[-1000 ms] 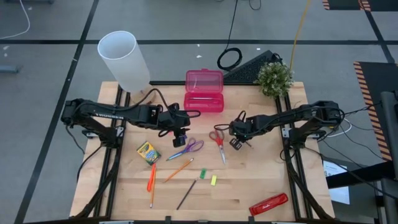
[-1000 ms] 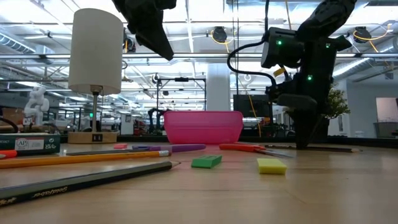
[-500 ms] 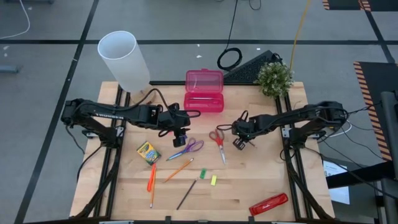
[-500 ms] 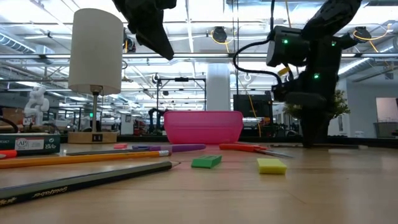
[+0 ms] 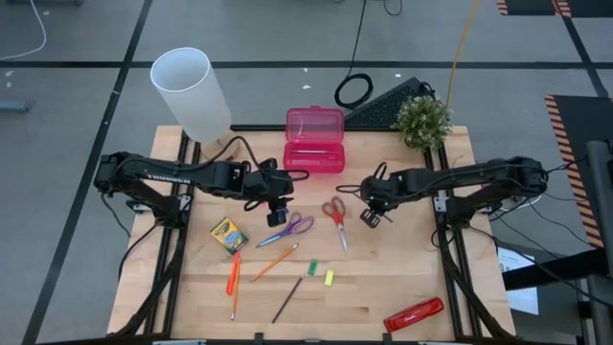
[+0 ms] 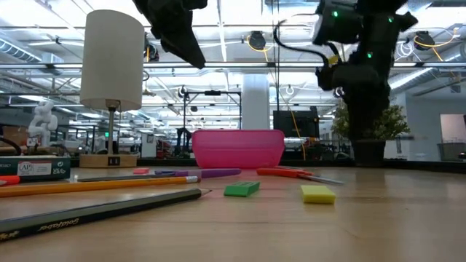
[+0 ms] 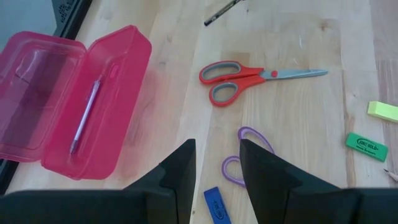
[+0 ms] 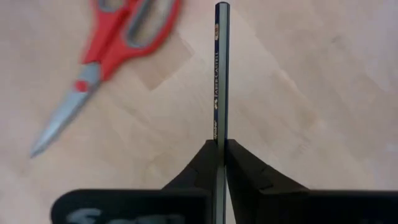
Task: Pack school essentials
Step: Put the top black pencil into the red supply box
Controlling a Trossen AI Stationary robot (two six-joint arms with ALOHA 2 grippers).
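R gripper was clamped shut on a thin dark blue-grey pencil, its long axis running straight out past the fingertips, lifted right of red-handled steel scissors. Open translucent pink plastic case lay far-left of it. L gripper hovered part open, empty, over purple-handled scissors

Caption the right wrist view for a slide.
Right tool shut on a dark pencil, held above the table beside red scissors.
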